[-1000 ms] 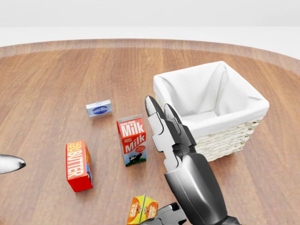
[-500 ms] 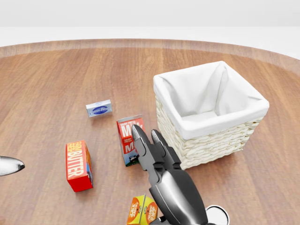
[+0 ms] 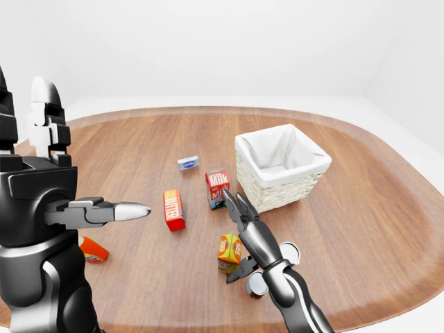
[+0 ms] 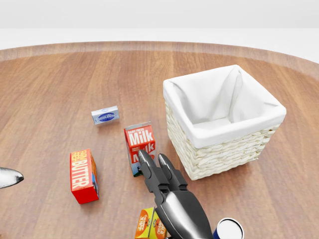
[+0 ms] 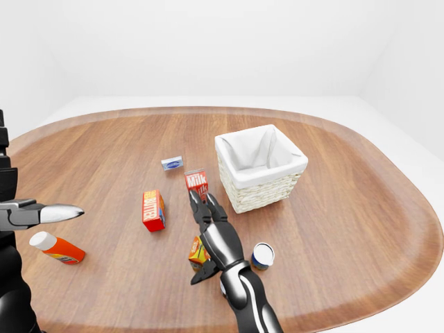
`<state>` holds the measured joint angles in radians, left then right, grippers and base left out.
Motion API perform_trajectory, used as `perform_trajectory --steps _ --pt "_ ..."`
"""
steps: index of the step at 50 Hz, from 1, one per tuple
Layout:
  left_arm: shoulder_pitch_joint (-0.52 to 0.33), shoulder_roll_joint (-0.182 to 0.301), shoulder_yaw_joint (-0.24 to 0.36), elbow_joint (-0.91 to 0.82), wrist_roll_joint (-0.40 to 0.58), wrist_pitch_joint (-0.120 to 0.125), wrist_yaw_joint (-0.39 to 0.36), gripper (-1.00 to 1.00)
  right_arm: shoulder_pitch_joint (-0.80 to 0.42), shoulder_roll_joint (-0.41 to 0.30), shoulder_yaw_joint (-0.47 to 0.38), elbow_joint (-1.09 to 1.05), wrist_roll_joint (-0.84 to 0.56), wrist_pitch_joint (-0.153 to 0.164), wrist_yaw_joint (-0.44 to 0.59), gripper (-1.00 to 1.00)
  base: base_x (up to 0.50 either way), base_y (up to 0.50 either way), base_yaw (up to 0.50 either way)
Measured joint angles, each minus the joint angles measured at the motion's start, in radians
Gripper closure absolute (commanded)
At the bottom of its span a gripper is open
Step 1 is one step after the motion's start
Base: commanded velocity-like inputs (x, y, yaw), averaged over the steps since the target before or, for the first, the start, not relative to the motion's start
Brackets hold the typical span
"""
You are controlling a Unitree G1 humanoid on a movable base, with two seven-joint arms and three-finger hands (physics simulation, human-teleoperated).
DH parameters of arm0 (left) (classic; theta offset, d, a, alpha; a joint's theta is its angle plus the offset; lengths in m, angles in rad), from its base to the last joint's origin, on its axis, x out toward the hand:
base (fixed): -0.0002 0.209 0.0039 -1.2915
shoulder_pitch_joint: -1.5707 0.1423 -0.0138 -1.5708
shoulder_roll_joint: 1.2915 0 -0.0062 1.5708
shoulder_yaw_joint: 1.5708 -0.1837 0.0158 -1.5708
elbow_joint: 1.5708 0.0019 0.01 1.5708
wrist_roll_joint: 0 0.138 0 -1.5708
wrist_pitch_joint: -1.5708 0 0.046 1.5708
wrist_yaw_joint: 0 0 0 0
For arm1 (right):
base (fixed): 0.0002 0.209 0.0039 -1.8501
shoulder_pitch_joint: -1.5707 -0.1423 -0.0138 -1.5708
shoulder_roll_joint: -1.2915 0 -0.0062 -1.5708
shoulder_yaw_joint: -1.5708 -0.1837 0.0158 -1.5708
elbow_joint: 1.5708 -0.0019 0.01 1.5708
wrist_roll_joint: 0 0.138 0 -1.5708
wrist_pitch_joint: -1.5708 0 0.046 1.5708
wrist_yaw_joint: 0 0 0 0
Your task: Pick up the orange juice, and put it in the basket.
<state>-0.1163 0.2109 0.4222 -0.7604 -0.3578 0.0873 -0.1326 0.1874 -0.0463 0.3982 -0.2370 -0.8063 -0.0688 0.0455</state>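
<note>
Lowering right hand toward orange juice.

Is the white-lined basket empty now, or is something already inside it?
Empty, as far as shown. The basket shows only its white cloth lining inside; the orange juice stands on the table beside the right hand.

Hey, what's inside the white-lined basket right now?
The basket shows only its white cloth liner; no item is visible inside. Its near wall hides part of the bottom, so that corner can't be checked.

Glossy black segmented arms, right robot hand dark, left robot hand silver-tipped, white knuckle blocks
</note>
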Motion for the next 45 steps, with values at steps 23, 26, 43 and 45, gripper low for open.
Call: perform_trajectory --steps 23,26,43,45 --pt "-0.006 0.001 -0.009 0.025 0.007 0.000 0.000 -1.00 -0.022 0.019 -0.029 0.179 0.016 -0.018 -0.053 -1.00 0.00 0.00 0.00" --pt "-0.007 0.001 -0.010 0.028 0.008 0.000 0.000 -1.00 -0.026 0.021 -0.031 0.199 0.016 -0.018 -0.058 -1.00 0.00 0.00 0.00" --pt "-0.009 0.000 -0.017 0.049 0.013 0.000 0.000 -1.00 -0.062 0.042 -0.044 0.316 0.014 -0.018 -0.088 -1.00 0.00 0.00 0.00" --pt "-0.010 -0.001 -0.020 0.055 0.016 0.000 -0.001 -1.00 -0.066 0.045 -0.045 0.328 0.013 -0.018 -0.091 -1.00 0.00 0.00 0.00"
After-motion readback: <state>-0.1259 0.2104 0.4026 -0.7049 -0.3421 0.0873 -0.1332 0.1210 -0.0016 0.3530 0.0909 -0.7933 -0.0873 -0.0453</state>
